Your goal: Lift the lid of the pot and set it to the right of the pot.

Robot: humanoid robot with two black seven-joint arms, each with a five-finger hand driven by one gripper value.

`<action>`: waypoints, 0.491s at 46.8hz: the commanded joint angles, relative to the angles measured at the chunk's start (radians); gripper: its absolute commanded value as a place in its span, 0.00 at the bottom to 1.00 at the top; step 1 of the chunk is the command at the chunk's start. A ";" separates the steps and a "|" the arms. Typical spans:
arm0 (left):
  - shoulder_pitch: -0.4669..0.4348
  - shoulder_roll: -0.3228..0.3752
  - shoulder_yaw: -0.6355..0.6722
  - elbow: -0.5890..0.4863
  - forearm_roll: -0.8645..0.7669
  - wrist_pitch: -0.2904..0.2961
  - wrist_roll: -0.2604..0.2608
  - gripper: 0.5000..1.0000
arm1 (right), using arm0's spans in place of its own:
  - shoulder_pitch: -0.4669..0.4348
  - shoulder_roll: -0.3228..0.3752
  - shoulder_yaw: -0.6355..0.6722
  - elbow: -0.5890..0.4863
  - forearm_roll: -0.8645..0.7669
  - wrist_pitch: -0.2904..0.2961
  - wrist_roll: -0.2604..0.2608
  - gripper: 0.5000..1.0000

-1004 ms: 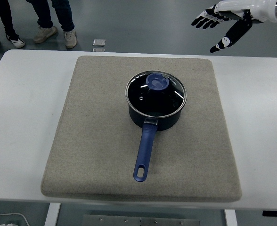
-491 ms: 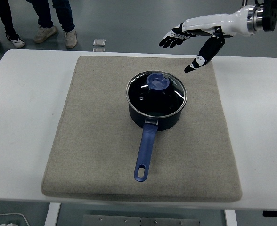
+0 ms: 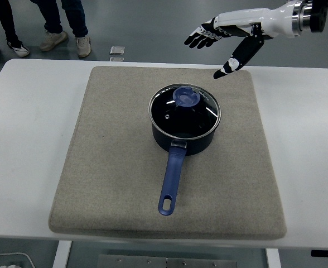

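One white-and-black right hand (image 3: 231,34) hovers above the far right corner of the square grey felt mat (image 3: 97,167), fingers (image 3: 200,37) spread and holding nothing. The round glass pot lid with a blue knob (image 3: 184,106) sits on the dark blue saucepan (image 3: 182,142) at mid-mat, nearer the camera and to the left of those fingers. The saucepan's long blue handle (image 3: 170,181) points toward the near edge. Bare mat lies right of the pot; nothing blocks the reach on the white tabletop (image 3: 309,139). Two people's legs (image 3: 58,22) stand beyond.
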 commanded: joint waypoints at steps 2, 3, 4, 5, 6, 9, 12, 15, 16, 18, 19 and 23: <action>0.000 0.000 0.000 0.001 0.000 0.000 0.000 1.00 | 0.007 -0.008 0.002 0.003 0.006 0.000 0.004 0.81; 0.000 0.000 0.000 0.001 0.000 0.000 0.001 1.00 | 0.010 -0.009 0.000 0.007 0.000 0.000 0.007 0.81; 0.000 0.000 0.000 0.001 0.000 0.000 0.001 1.00 | 0.012 -0.011 0.000 0.008 -0.008 0.000 0.007 0.81; 0.000 0.000 0.000 -0.001 0.000 0.000 0.000 1.00 | 0.013 -0.012 -0.001 0.008 -0.011 0.000 0.007 0.81; 0.000 0.000 0.000 -0.001 0.000 0.000 0.000 1.00 | 0.016 -0.012 -0.001 0.008 -0.014 0.000 0.007 0.80; 0.000 0.000 0.000 0.001 0.000 0.000 0.001 1.00 | 0.025 -0.009 -0.007 0.008 -0.049 0.000 0.007 0.80; 0.000 0.000 0.000 -0.001 0.000 0.000 0.000 1.00 | 0.025 -0.008 -0.013 0.010 -0.099 0.000 0.010 0.80; 0.000 0.000 0.000 0.001 0.000 0.000 0.000 1.00 | 0.019 -0.003 -0.012 0.011 -0.152 0.000 0.010 0.80; 0.000 0.000 0.000 0.001 0.000 0.000 0.000 1.00 | 0.018 -0.002 -0.012 0.011 -0.168 0.000 0.012 0.80; 0.000 0.000 0.000 -0.001 0.000 0.000 0.000 1.00 | 0.013 0.000 -0.014 0.011 -0.189 0.000 0.017 0.80; 0.000 0.000 0.000 -0.001 0.000 0.000 0.000 1.00 | 0.012 0.000 -0.014 0.011 -0.197 0.000 0.017 0.80; 0.000 0.000 0.000 -0.001 0.000 0.000 0.001 1.00 | 0.001 0.001 -0.017 0.013 -0.227 0.000 0.017 0.80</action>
